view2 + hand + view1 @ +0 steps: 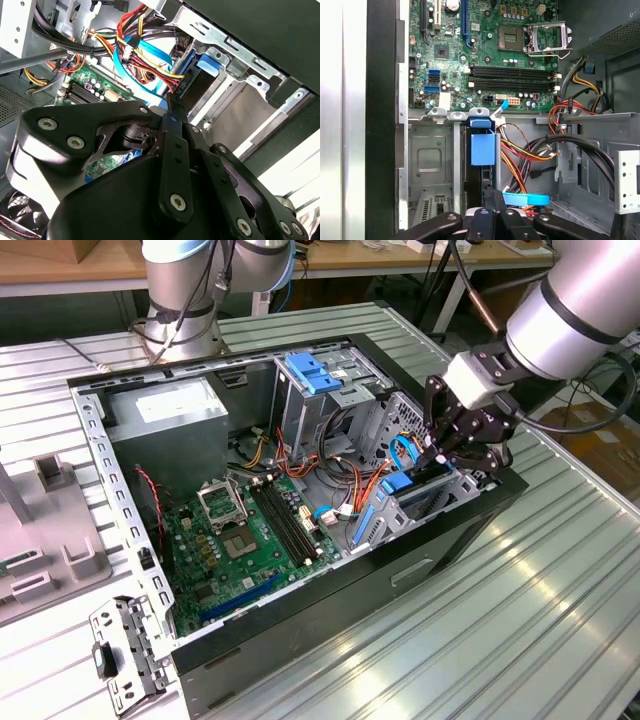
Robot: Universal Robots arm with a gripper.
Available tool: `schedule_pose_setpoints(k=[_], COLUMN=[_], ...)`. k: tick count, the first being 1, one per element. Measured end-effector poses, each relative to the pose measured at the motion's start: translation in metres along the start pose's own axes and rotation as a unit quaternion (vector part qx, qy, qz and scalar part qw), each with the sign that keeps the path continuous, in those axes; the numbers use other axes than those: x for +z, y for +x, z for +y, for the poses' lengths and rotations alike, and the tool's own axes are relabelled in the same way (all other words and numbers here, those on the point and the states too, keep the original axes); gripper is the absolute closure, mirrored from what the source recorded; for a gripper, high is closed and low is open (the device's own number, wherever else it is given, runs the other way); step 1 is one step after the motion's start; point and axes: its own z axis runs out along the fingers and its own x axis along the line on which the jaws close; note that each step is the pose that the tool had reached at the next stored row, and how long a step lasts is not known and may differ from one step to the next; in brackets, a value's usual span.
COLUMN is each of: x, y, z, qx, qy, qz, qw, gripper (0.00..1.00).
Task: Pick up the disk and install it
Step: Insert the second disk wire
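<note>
Pincer (492,202) narrowed, fingertips at top edge of disk (483,149), upright in drive cage (431,160).

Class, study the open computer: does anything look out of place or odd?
The motherboard's processor socket has its retaining frame flipped open, and a metal bracket lies loose on the table outside the case.

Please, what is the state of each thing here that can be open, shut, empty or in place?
Computer case: lying on its side, side panel off.
Disk: standing on edge inside the drive cage bay; whether fully seated, cannot tell.
Gripper: fingers shut, tips at the disk's outer edge.
CPU socket lid: flipped open.
Memory slots: empty.
</note>
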Motion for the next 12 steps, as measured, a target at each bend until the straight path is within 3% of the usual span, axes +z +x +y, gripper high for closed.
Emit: schedule_pose_setpoints(k=[3,6,8,12], x=[-0.0005,-0.0051,-0.0119,-0.0209], y=[0.0000,-0.0010,-0.0025,-0.0043], z=[-0.0010,-0.0045,-0.0151,-0.0221], qx=[0.000,0.000,0.000,0.000], qy=[0.0000,0.0000,-0.0002,-0.0002], qz=[-0.0002,-0.0001,-0.0015,-0.0036], qw=[1.00000,1.00000,1.00000,0.99999], gripper=[0.89,0.89,0.89,0.89])
